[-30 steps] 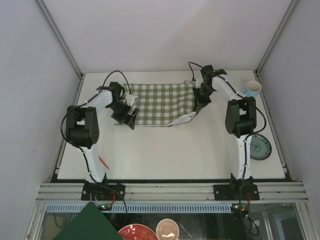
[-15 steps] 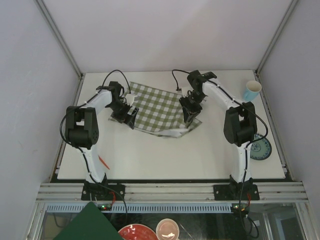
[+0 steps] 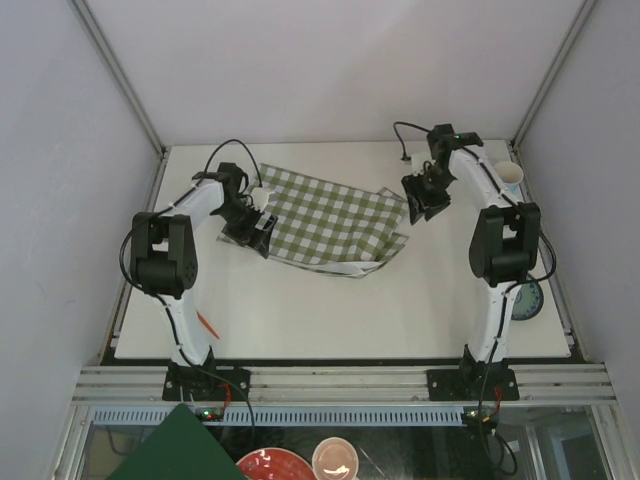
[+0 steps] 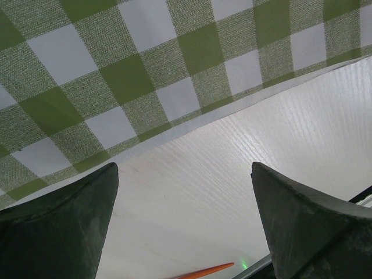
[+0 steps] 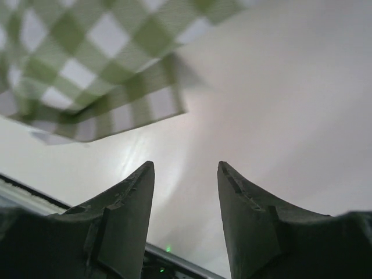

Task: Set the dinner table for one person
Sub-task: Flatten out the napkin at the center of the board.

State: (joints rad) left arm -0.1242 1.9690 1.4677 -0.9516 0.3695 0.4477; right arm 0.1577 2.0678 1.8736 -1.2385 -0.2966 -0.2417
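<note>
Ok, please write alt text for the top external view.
A green-and-white checked cloth lies askew on the dinner table, its right corner folded. The left gripper sits at its left edge, the right gripper just beyond its right corner; a blue cup stands far right.

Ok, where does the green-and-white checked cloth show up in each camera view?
Top external: the checked cloth lies rumpled at the middle back of the dinner table.
Left wrist: the cloth fills the upper half, its hem running diagonally.
Right wrist: the cloth is blurred, in the upper left.
Shared landmark: the bare off-white tabletop just beside the cloth's edge, seen in all three.
</note>
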